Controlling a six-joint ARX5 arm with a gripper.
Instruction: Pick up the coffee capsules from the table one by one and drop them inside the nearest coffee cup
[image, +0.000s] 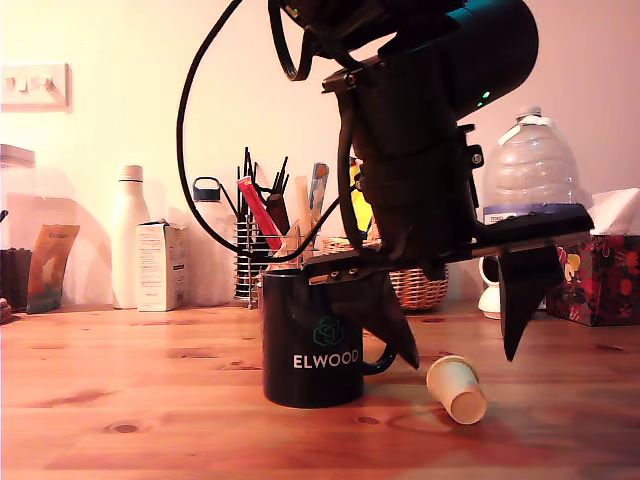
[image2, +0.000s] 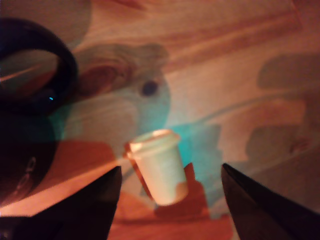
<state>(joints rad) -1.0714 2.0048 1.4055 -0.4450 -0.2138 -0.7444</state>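
Capsule (image: 457, 388) on side beside mug (image: 312, 345) handle; gripper (image: 460, 345) wide, astride, not touching.

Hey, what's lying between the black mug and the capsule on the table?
Nothing: bare table between mug and capsule in the exterior view; one finger of the tool hangs above that gap.

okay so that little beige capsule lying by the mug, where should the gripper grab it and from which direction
Probably across its tapered body, coming down from above. The coffee capsule lies on its side on the table, apart from the coffee cup. In the wrist view the open gripper already straddles it, one finger on each flank, clear of the wider rimmed end.
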